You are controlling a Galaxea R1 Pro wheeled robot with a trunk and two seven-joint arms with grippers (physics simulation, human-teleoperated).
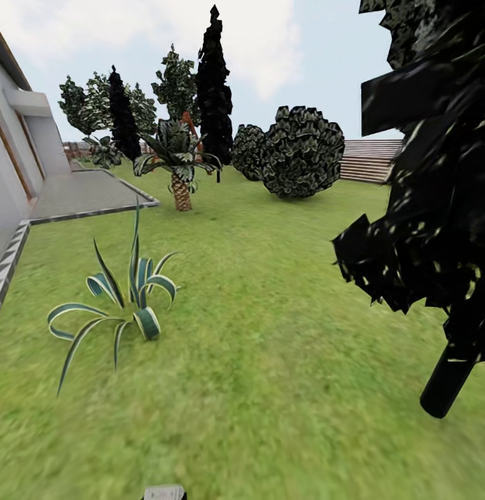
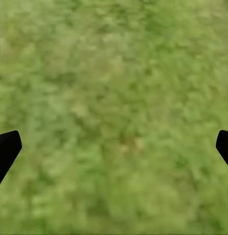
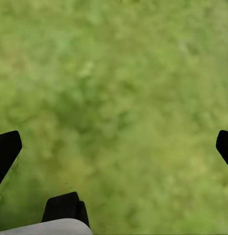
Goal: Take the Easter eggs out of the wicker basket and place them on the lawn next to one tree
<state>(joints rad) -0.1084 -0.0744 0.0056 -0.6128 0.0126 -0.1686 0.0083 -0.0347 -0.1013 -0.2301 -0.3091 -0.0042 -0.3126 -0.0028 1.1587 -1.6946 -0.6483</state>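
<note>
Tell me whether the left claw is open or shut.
Open. In the left wrist view the left claw has its two dark fingertips at opposite edges of the picture, with bare lawn between them and nothing held.

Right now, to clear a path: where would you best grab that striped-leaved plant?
Probably low on the striped-leaved plant, where its leaves bunch, coming from the head view's right: the long leaves arch down leftward and forward.

We find no readable text, label, brand, number or sign anywhere. The lawn (image 1: pixel 270 292), the striped-leaf plant (image 1: pixel 124 305), the building wall (image 1: pixel 10 139) and the wooden fence (image 1: pixel 371 160) all carry no writing, and both wrist views give us plain unmarked grass.
</note>
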